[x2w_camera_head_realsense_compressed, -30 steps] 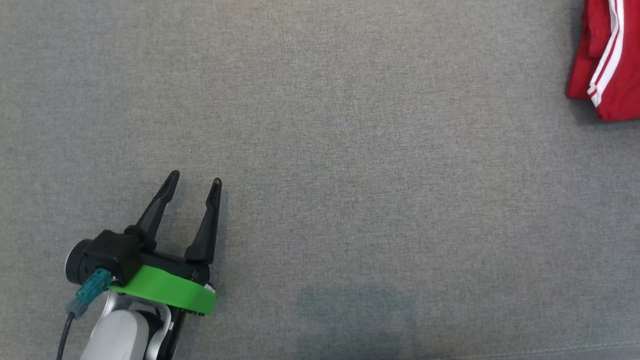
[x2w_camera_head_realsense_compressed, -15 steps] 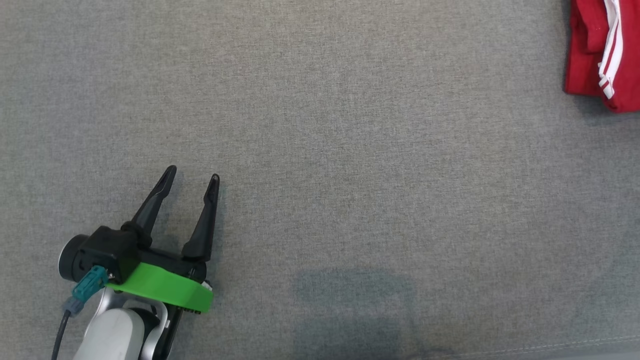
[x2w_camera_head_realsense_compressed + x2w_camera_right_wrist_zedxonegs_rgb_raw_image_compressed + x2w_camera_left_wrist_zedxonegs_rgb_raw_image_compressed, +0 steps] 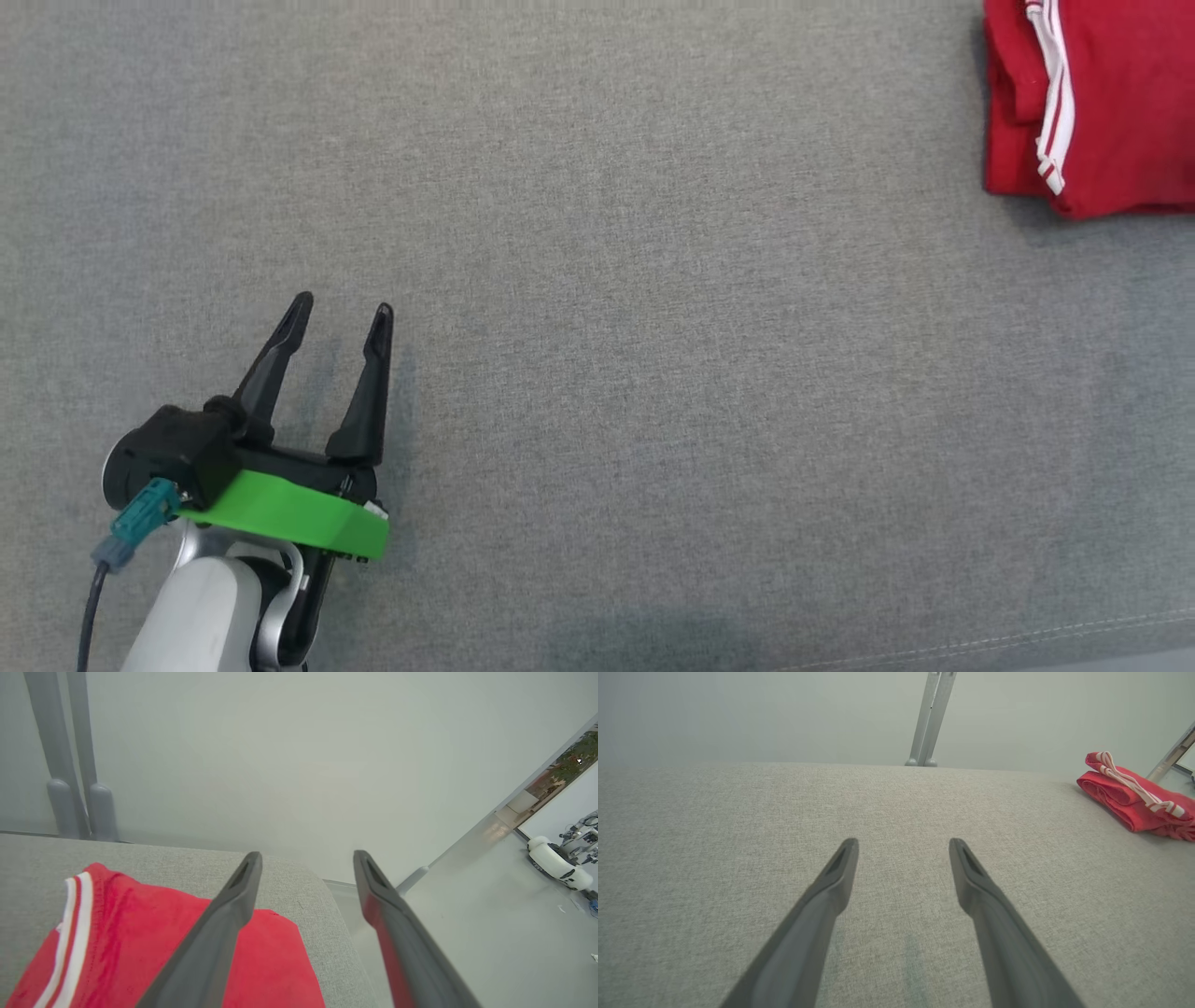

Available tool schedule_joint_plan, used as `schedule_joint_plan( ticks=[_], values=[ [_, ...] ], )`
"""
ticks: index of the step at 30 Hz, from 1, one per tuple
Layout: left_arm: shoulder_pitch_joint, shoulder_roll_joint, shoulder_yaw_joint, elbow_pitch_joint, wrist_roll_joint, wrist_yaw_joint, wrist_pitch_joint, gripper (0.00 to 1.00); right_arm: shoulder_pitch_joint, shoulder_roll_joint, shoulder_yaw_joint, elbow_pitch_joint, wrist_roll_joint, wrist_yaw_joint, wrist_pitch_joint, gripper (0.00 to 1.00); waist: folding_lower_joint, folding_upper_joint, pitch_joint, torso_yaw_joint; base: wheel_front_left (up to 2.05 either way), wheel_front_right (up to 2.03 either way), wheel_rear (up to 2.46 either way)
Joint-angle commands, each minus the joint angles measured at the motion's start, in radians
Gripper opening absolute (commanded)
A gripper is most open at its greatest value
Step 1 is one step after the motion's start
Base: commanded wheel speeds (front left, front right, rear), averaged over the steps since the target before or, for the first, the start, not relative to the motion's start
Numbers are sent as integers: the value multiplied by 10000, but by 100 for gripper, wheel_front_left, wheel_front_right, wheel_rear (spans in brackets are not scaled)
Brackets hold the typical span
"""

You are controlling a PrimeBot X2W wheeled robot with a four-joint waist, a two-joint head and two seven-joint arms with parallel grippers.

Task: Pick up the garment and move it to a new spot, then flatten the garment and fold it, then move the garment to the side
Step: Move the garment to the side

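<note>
Your right gripper [image 3: 307, 855] has just let go. Its fingers now stand wide with nothing between them, drawing up well above the garment [image 3: 131, 933]. The garment lies folded at the far right corner of the grey surface [image 3: 653, 280], white stripes showing. The head camera has swung toward it; the cloth itself looks settled. Your left gripper [image 3: 342, 306] waits wide and empty over the surface's near left part. I'd judge the last step — the move aside — done.
</note>
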State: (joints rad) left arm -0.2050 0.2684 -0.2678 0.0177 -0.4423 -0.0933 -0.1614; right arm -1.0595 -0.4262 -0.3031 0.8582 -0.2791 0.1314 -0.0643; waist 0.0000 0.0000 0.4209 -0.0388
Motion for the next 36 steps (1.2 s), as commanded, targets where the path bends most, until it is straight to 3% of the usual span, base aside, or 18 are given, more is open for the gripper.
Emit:
schedule_joint_plan(
  ticks=[1,14,24,31,36],
  values=[
    [-233,-27,80,75,-105,29,-83,100,-156,54,250,53,212,-16,-225,100,0,0,-423,-195,0,0,0],
    [-363,-763,920,1073,-675,778,-748,100,583,1056,3052,-479,2700,-16,-1515,100,0,0,-2092,-233,0,0,0],
    [502,-938,1550,1390,-674,1120,-998,100,2726,1892,3418,-2290,3772,-16,-1497,100,0,0,-3047,218,0,0,0],
    [1155,-956,1741,1303,-593,1029,-1046,100,5154,3223,3227,-4073,3661,-14,-1303,100,0,0,-3215,420,0,0,0],
    [1424,-971,1741,1314,-598,947,-1034,100,6203,3625,3356,-4826,3676,-13,-1203,100,0,0,-3251,404,0,0,0]
  ],
)
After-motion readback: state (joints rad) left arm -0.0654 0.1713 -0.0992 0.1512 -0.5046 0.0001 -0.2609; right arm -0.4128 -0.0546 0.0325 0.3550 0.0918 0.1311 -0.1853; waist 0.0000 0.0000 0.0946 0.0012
